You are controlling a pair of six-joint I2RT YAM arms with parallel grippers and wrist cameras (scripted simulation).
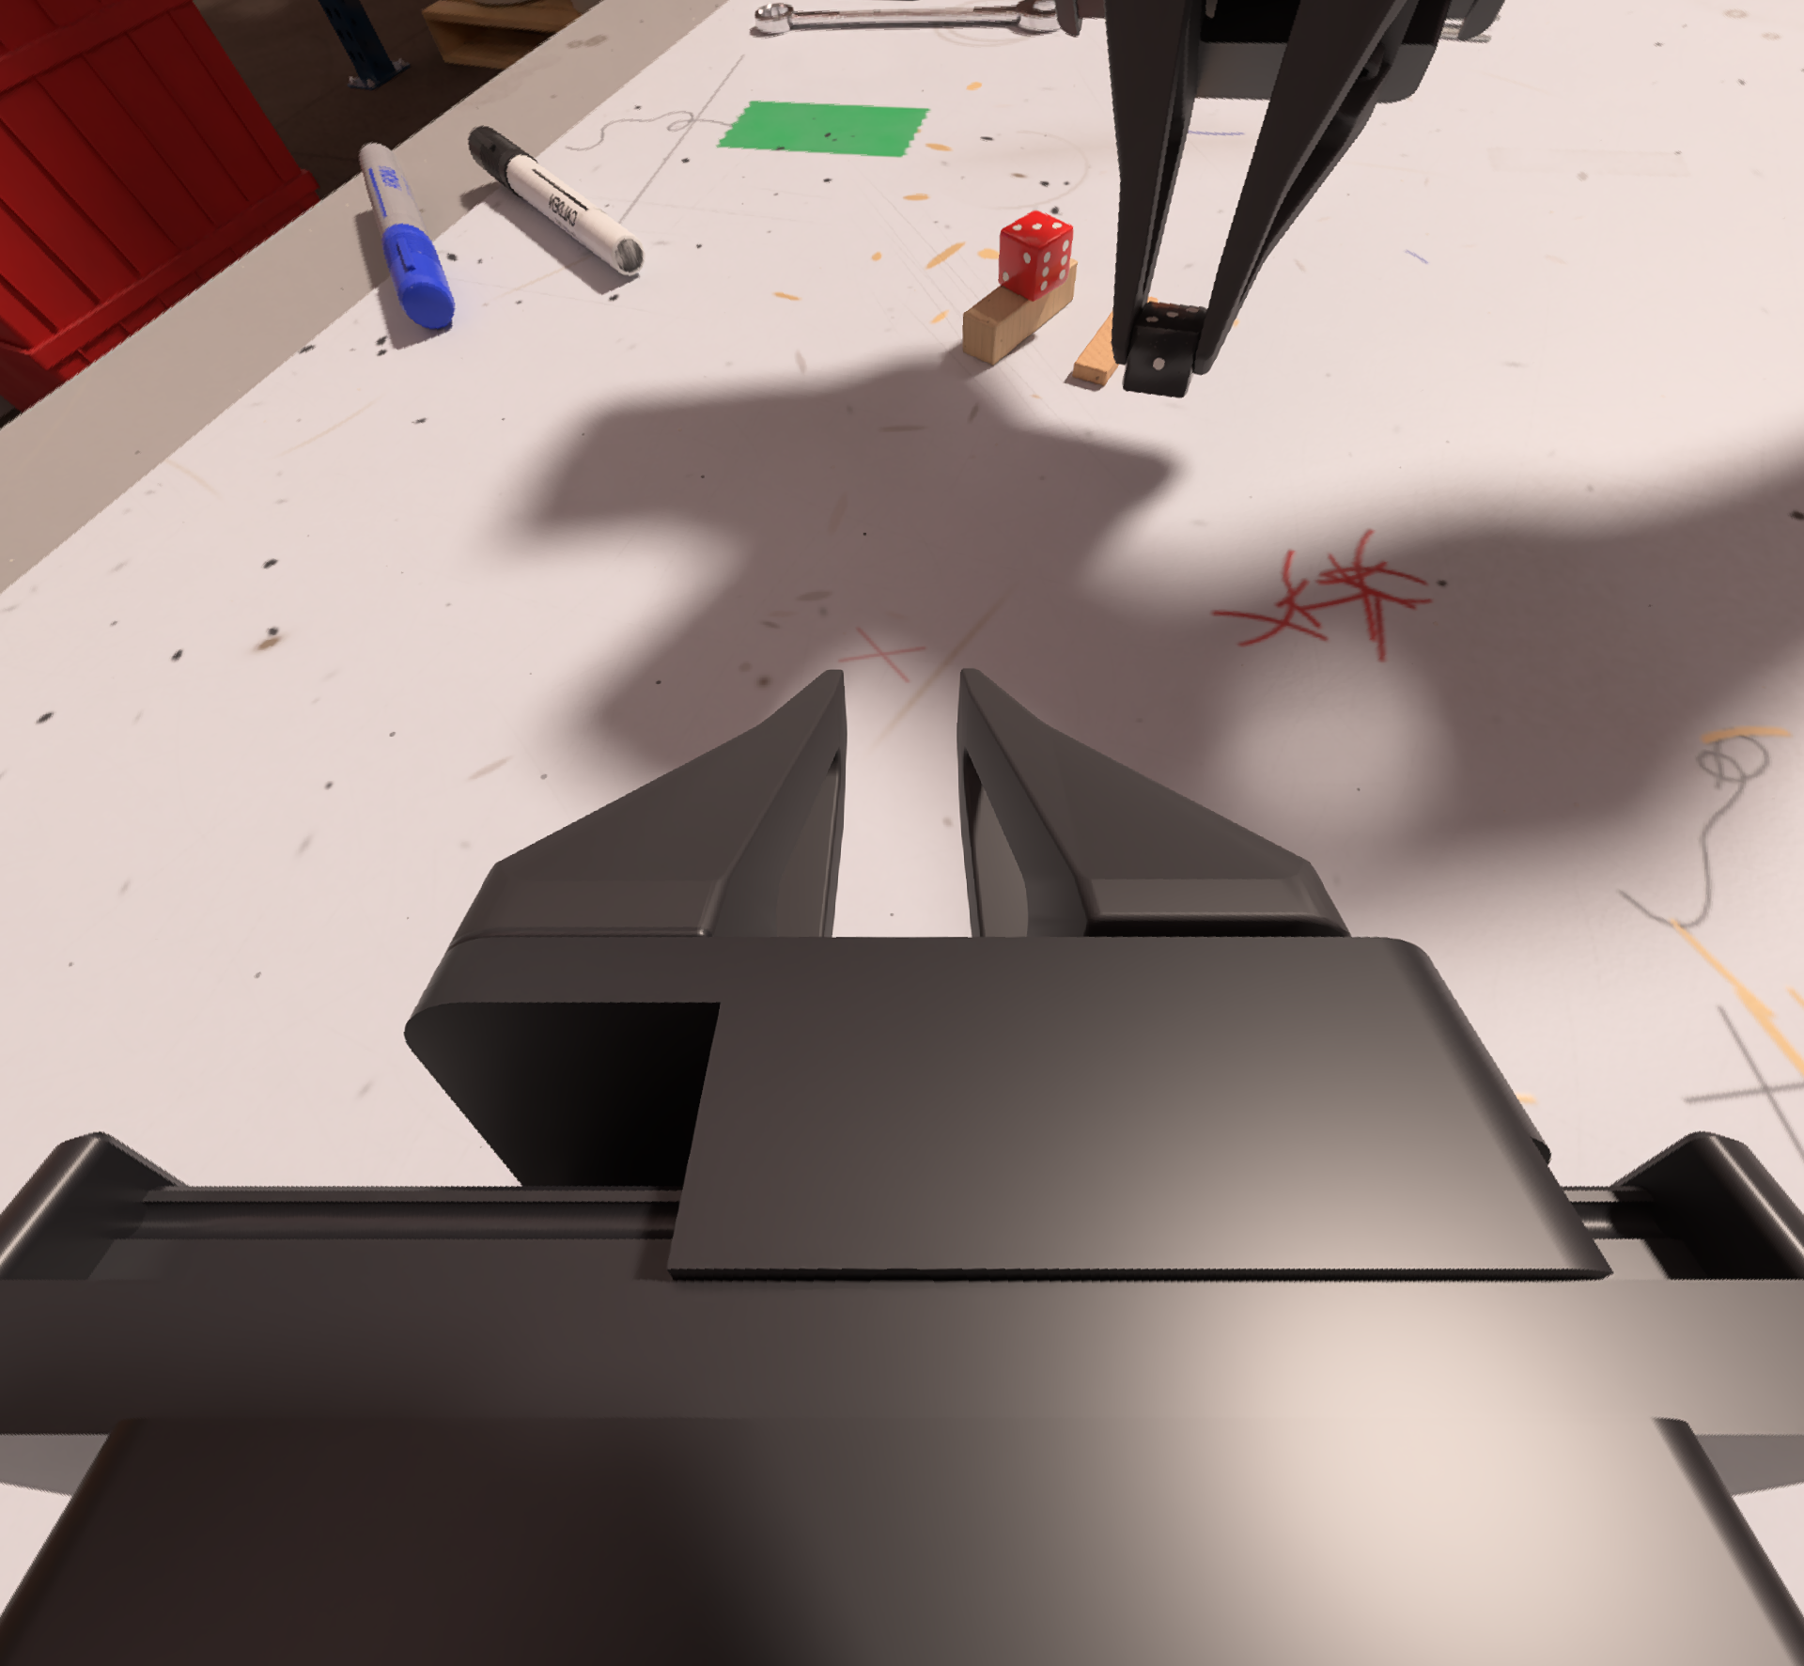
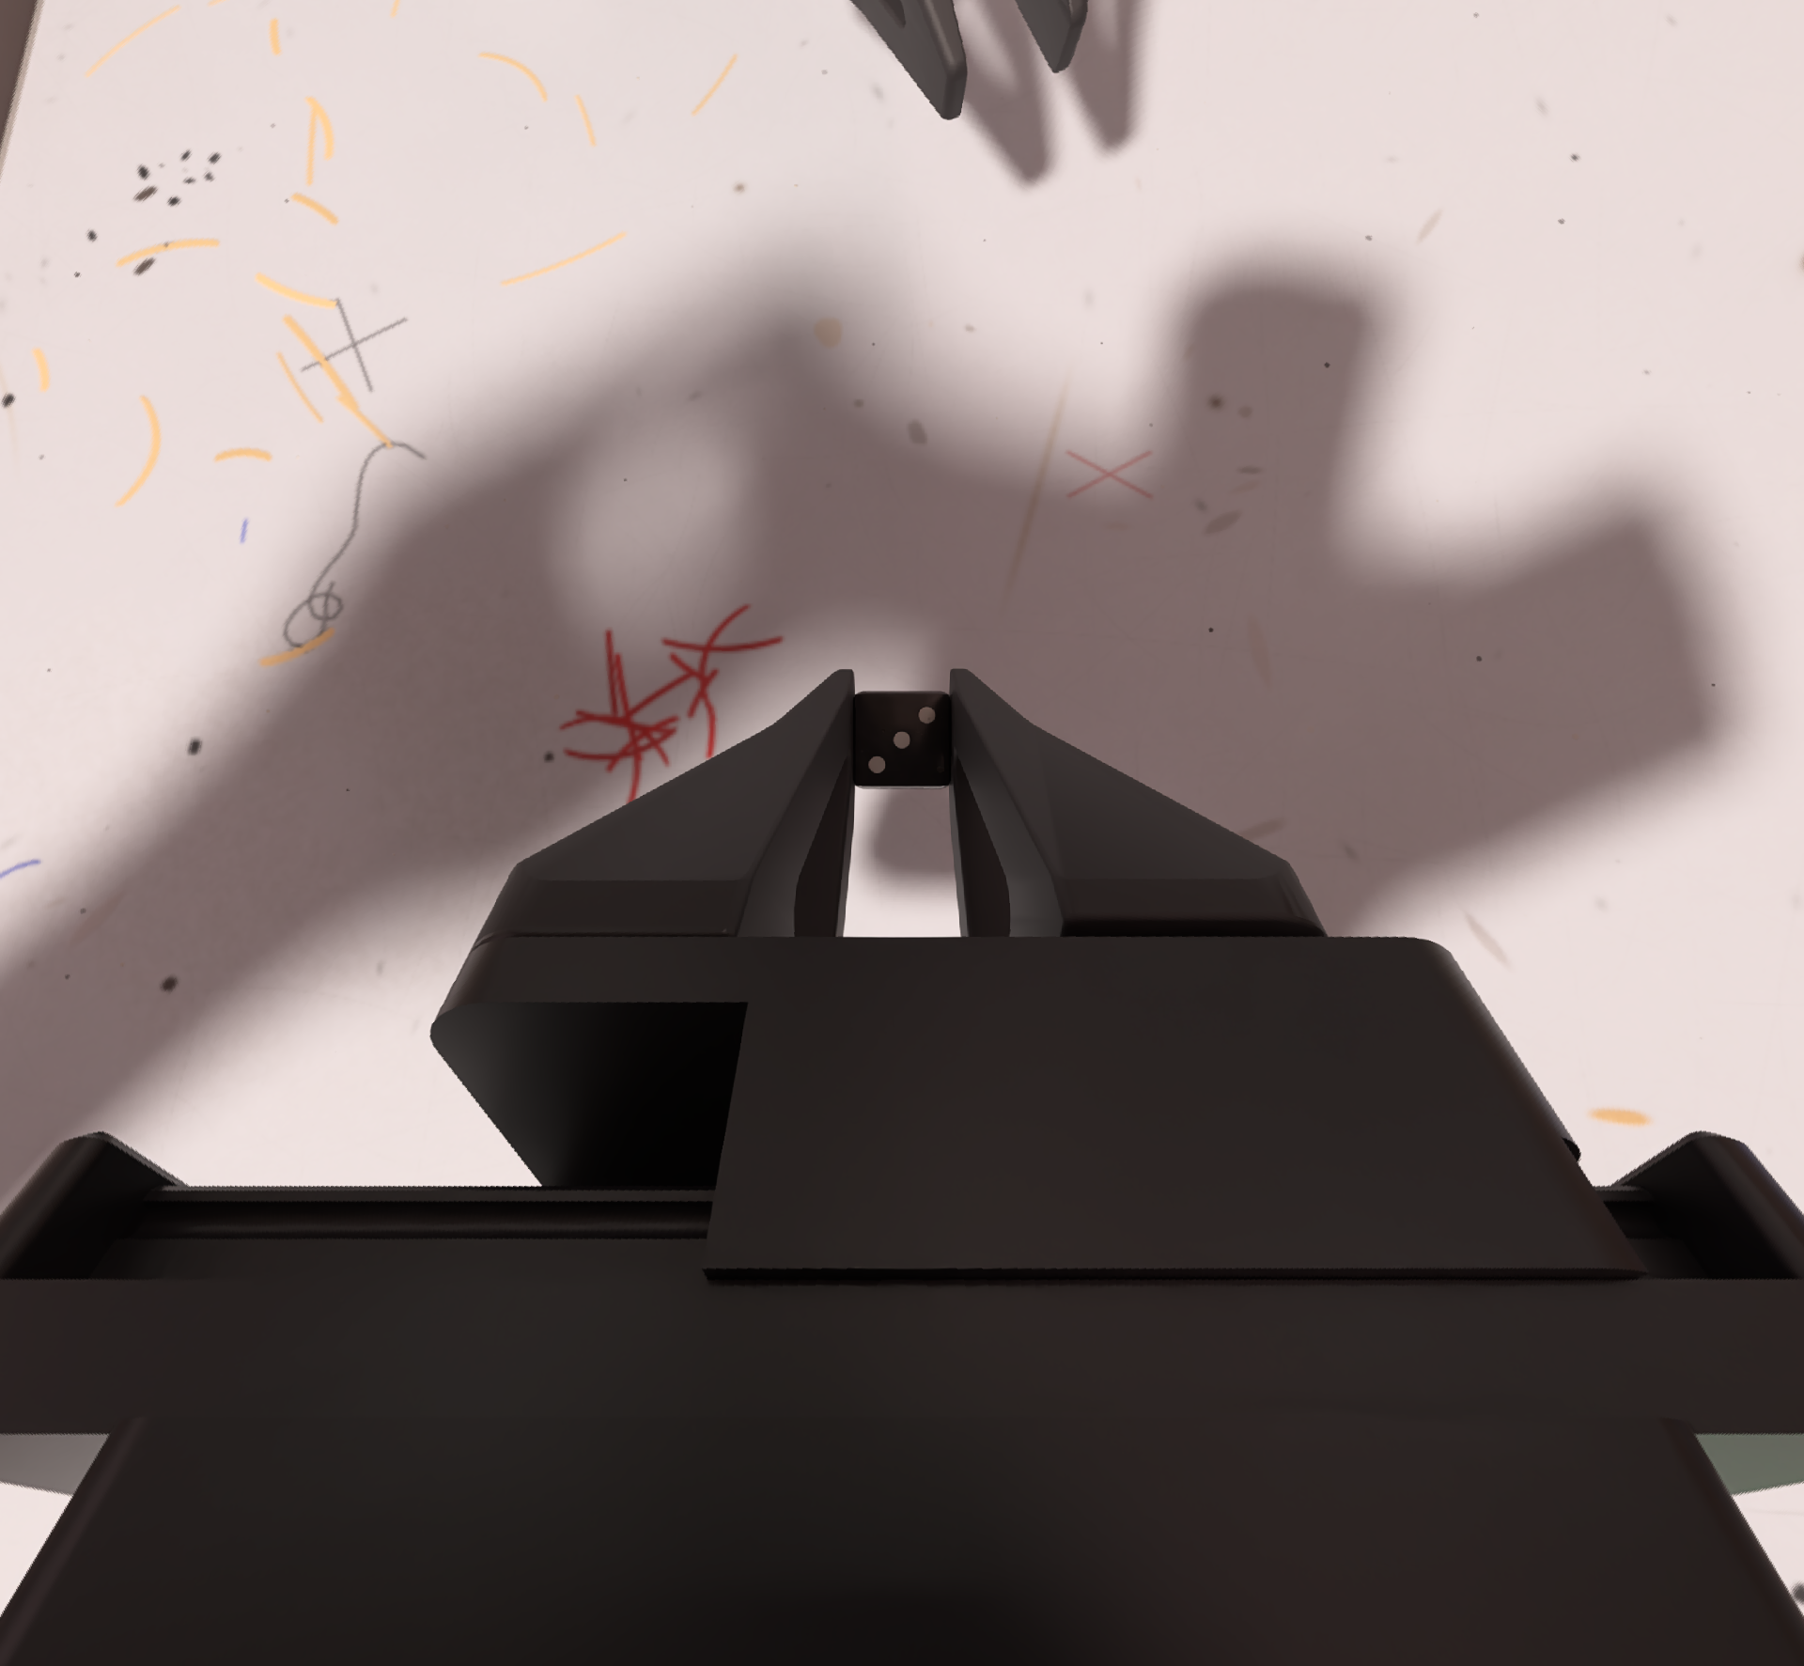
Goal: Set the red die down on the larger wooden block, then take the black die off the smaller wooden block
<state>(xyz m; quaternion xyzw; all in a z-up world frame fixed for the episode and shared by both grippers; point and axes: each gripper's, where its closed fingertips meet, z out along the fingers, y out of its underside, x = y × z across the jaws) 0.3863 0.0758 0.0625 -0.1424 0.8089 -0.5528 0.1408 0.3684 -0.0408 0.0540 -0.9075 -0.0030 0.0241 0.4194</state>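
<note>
blue marker (image 1: 410, 243) and black marker (image 1: 556, 199) lie far left near table edge (image 1: 244, 409); red die (image 1: 1036, 254) sits on larger wooden block (image 1: 1017, 313); smaller wooden block (image 1: 1095, 358) just beside, bare; right gripper (image 1: 1159, 350) clamps black die (image 2: 900, 738); left gripper (image 1: 900, 692) narrow, empty; judgement: lower die on open table toward red scribble (image 1: 1328, 594), clear of blocks.

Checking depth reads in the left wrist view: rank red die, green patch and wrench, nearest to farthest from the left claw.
From the left claw:
1. red die, ahead and slightly right, resting on the larger wooden block.
2. green patch, farther ahead, slightly left.
3. wrench, farthest, near the table's far edge.
</note>
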